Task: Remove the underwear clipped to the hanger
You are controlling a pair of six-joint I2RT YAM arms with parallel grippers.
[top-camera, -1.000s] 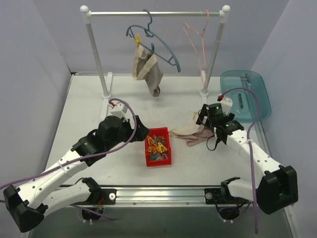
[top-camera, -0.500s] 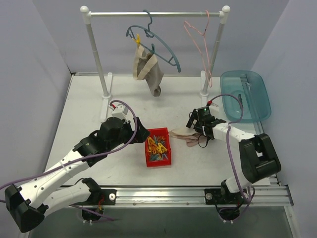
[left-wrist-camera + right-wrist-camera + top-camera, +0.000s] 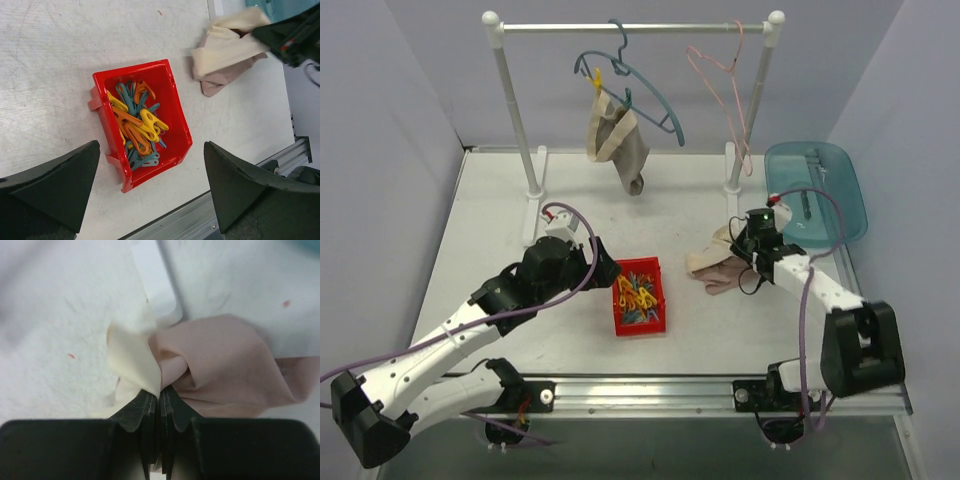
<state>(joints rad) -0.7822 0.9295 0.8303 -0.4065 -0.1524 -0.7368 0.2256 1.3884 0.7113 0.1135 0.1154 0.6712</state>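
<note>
Our right gripper has its jaws pressed together on a fold of the cream and pink underwear, which lies at the right middle of the top view. Our left gripper stands wide and holds nothing above the red bin. A beige underwear hangs at the upper middle, fastened by a yellow clip to the teal hanger. We fear the thin pinch may let one layer slip out when lifted.
</note>
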